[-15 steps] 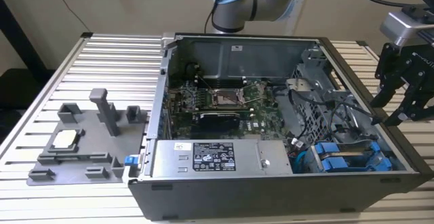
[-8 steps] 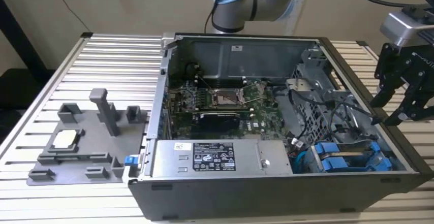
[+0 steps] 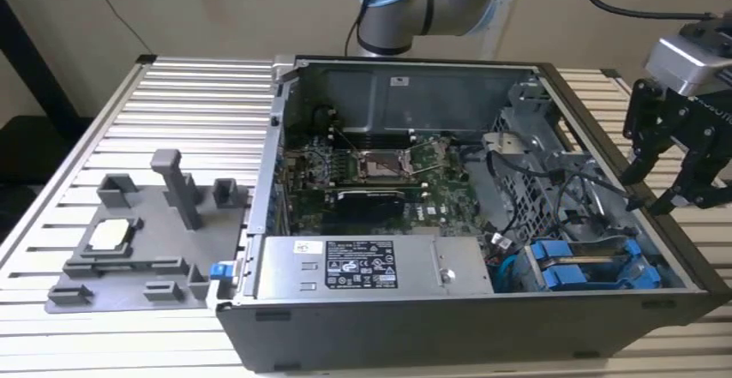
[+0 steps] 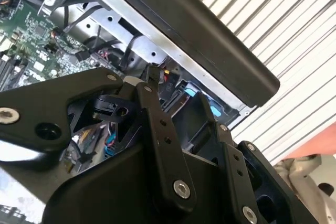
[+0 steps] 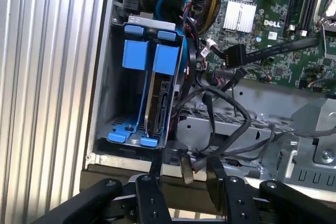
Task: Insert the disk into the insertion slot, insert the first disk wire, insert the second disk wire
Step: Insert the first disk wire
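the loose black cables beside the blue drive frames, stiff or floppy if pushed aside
Probably floppy: the thin black round cables hang in slack loops over the grey sheet-metal panel. Likely a bit springy, since the loops stand open instead of lying flat.

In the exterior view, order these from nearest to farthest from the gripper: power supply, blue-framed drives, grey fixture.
1. blue-framed drives, in the case corner near the gripper.
2. power supply, beside the drives, mid-case.
3. grey fixture, on the table, exterior view's left.
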Controlling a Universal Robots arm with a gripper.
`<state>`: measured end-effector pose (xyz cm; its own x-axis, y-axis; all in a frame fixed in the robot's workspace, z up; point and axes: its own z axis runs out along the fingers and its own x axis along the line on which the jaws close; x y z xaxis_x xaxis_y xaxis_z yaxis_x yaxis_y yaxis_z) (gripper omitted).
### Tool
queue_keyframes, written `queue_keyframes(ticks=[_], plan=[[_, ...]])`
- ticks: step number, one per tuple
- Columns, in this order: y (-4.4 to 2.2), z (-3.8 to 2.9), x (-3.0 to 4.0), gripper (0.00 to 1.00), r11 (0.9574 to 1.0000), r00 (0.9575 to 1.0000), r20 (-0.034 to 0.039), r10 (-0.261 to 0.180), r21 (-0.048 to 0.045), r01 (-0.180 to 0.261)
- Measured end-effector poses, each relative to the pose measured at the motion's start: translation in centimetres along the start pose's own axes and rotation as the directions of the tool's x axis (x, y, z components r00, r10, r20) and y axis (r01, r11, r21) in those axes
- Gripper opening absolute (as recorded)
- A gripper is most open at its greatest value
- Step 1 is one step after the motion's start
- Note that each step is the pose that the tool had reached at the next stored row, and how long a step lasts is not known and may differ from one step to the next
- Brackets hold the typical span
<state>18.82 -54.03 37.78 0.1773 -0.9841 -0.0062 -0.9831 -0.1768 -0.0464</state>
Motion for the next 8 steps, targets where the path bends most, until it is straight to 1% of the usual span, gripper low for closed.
queue_keyframes(ticks=[2, 3, 5, 6, 8], plan=[[0.0, 0.1, 0.0, 0.47, 0.9996, 0.9996, -0.0033, -0.029, -0.0011, 0.029], [0.0, 0.15, 0.0, 0.47, 0.9991, 0.9991, -0.0033, -0.043, -0.0013, 0.043], [0.01, 0.23, 0.0, 0.47, 0.9983, 0.9983, -0.0053, -0.059, -0.002, 0.059], [0.01, 0.27, 0.0, 0.47, 0.998, 0.998, -0.0077, -0.063, -0.0027, 0.063], [0.0, 0.35, -0.01, 0.47, 0.9978, 0.9976, -0.0173, -0.067, -0.0051, 0.067]])
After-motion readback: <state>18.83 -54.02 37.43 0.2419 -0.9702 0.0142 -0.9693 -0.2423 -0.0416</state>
